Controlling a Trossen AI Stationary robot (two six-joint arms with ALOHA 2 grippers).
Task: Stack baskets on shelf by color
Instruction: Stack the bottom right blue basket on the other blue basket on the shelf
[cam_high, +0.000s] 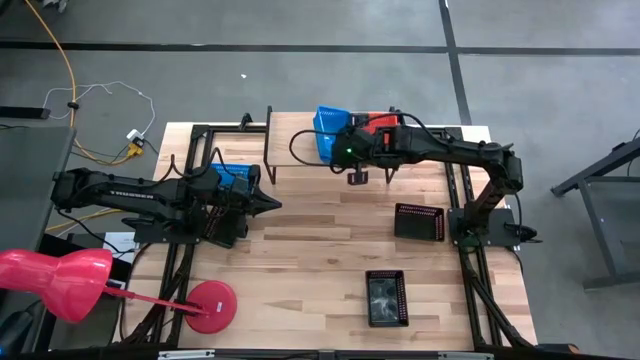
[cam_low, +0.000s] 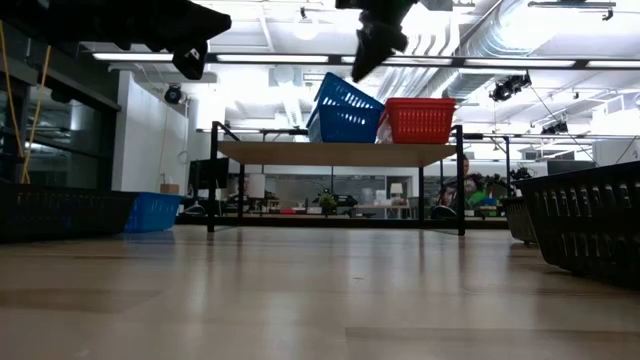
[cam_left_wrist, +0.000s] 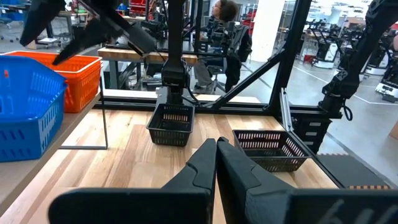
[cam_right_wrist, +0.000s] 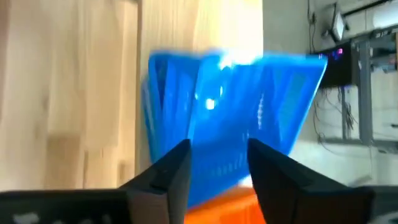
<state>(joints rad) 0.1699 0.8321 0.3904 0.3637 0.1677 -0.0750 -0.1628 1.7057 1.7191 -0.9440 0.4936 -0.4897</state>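
On the shelf (cam_low: 340, 153), a blue basket (cam_low: 345, 108) sits tilted, its right side leaning on a red-orange basket (cam_low: 418, 118); both show at the table's far edge, blue basket (cam_high: 328, 130) and red-orange basket (cam_high: 380, 121). My right gripper (cam_low: 372, 45) hangs open just above the blue basket's raised rim and is apart from it. In the right wrist view my right gripper (cam_right_wrist: 217, 174) frames the blue basket (cam_right_wrist: 230, 112). My left gripper (cam_high: 270, 203) is shut and hovers over the table's left half, as my left gripper (cam_left_wrist: 216, 152) shows. A second blue basket (cam_high: 237, 177) rests on the table under the left arm.
Two black baskets (cam_high: 418, 221) (cam_high: 386, 298) lie on the table's right half; they also show in the left wrist view (cam_left_wrist: 171, 123) (cam_left_wrist: 270, 148). A red lamp base (cam_high: 210, 306) stands near the left front corner. Bare wood (cam_high: 320, 240) lies between the arms.
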